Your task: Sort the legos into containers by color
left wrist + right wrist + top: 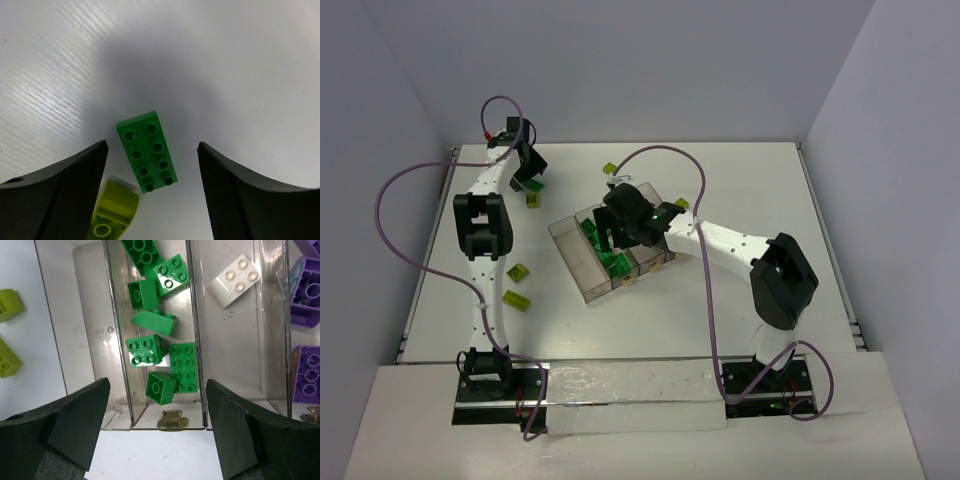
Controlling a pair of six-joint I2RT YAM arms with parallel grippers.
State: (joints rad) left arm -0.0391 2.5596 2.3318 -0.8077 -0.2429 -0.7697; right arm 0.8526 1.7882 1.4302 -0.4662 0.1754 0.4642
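- Left gripper [151, 146]: fingers apart, low over the table [225, 60], 1 on either side of a dark green brick [148, 159]. Neither pad touches it.
- That brick has 2 by 4 studs and lies flat, studs up, with its long axis a little askew to the fingers. I judge it light, hard and stiff, with smooth walls that are likely slick.
- Best hold is probably across the narrow width, pads on the 2 long walls at mid-length, so it does not pivot.
- A yellow-green brick [112, 215] lies tipped over just beside the left finger [75, 190]. A closing finger may nudge it.
- Right gripper [157, 385]: fingers apart, holding nothing, over the containers [114, 340].
- The containers are 4 in a row. In the right wrist view the 1st from the left shows no brick, and the 2nd holds about 7 green legos [145, 350]. A white brick [232, 280] is in the 3rd and purple bricks [307, 290] in the 4th.
- Loose yellow-green bricks [520, 272] sit on the table beside the left arm.
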